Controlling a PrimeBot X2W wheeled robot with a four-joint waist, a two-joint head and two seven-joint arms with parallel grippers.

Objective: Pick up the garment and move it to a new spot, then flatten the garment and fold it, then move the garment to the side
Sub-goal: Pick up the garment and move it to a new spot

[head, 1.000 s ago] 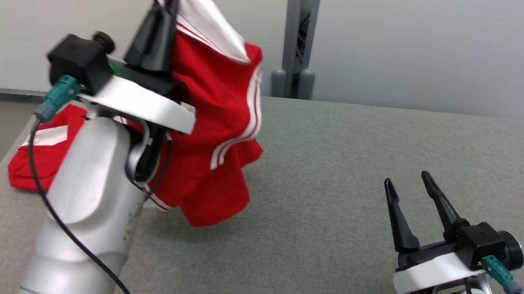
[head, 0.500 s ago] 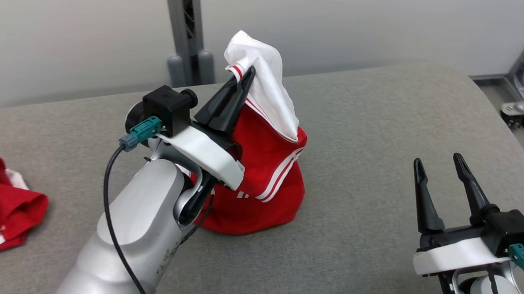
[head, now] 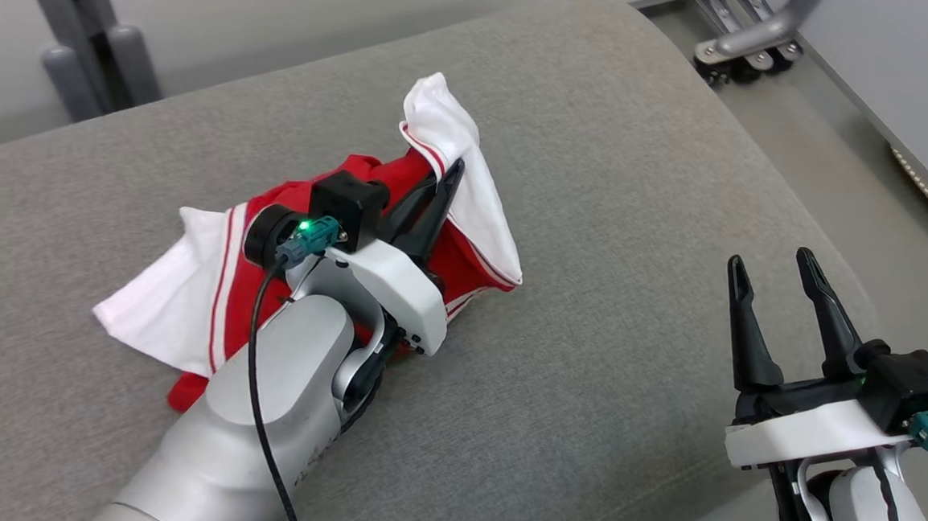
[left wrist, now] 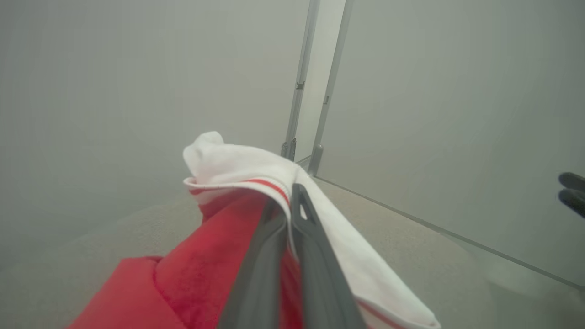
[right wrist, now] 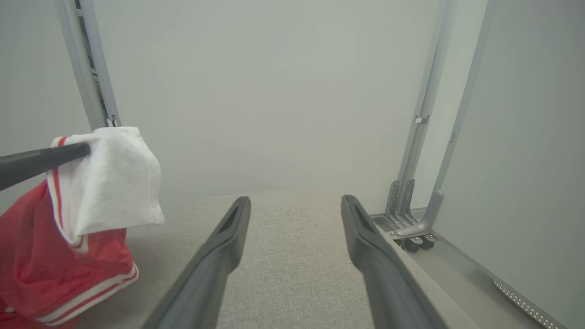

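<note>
Red and white garment (head: pixel 468 257) lies crumpled on the grey padded table (head: pixel 638 182), its white sleeve raised where my left gripper (head: pixel 451 175) is clamped on the hem. My right gripper (head: pixel 769 259) hangs near the table's edge, well apart from the garment, its 2 fingers spread and holding nothing. I judge the move to a new spot nearly finished; flattening, folding and setting aside remain. No brand or writing seems readable, though the folds hide much.

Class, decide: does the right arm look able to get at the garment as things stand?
Probably yes: the right pincer is open and empty, with only bare grey surface between it and the garment.
</note>
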